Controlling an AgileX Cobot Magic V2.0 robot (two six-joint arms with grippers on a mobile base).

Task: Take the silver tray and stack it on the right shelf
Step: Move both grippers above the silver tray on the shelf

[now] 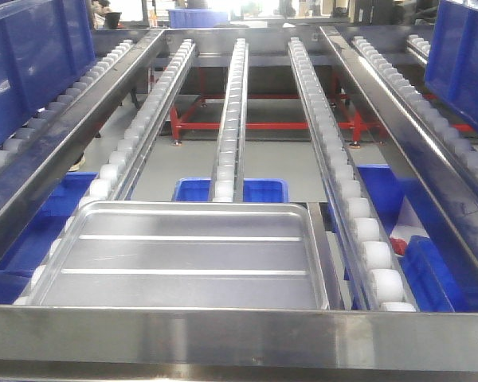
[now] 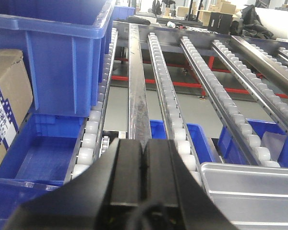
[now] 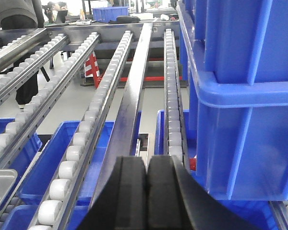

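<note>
A steel roller rack (image 1: 231,119) with rows of white wheels filled the workshop. Nearest, just behind the rack's front crossbar (image 1: 223,334), the silver tray (image 1: 183,263) lay flat on the rollers toward the front left corner. The left claw (image 2: 144,153) hung to the tray's left, pressed together on nothing. The right claw (image 3: 147,177) was likewise pressed together and empty, beside stacked blue crates (image 3: 240,96). A grey sliver at that view's left edge was probably the tray. Blue bins (image 1: 263,189) sat under the rack, and a red frame (image 1: 263,125) stood beyond.
</note>
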